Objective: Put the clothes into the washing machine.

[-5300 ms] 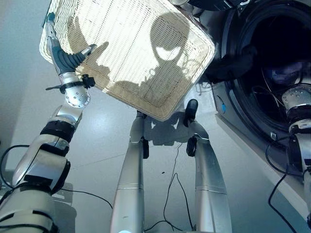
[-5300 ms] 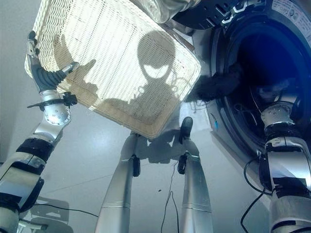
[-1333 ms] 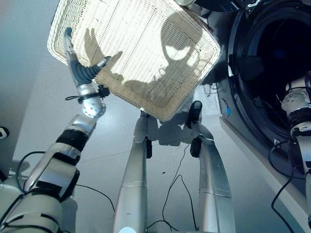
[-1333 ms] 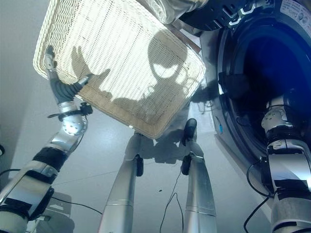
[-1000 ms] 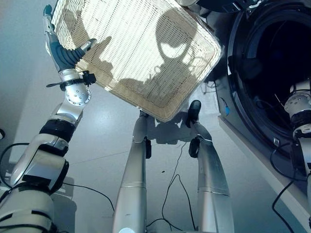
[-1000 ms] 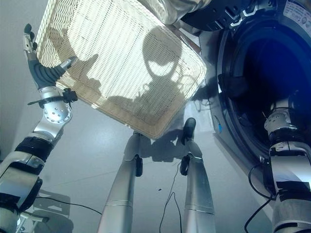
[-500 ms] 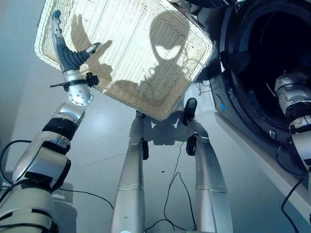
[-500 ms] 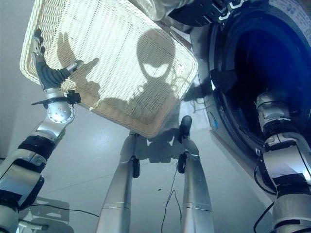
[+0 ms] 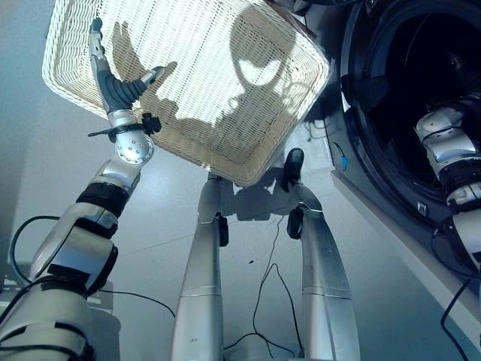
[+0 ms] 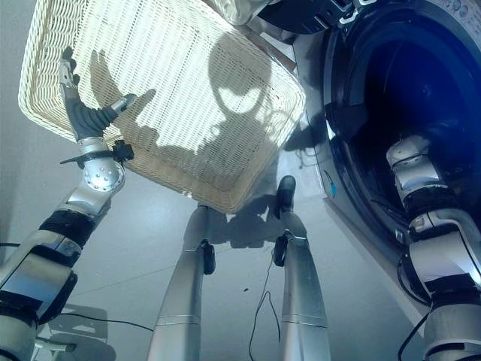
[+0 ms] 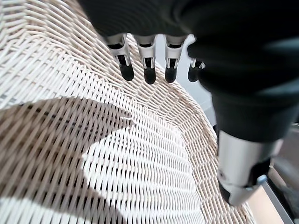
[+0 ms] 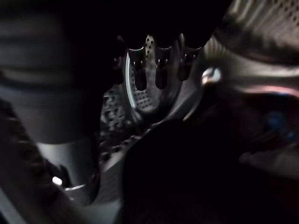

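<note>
Left hand (image 11: 154,60) fingers spread over wicker basket (image 9: 225,90), right hand (image 12: 154,65) fingers relaxed inside washing machine drum (image 12: 261,28).

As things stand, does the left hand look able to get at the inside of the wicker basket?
Probably yes. The left hand, fingers straight, is already over the wicker basket, past its near rim, and its wrist view shows bare weave just past the fingertips with nothing in between.

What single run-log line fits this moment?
left hand: open over wicker basket | right hand: open inside washing machine drum, holding nothing | basket: no clothes seen
</note>
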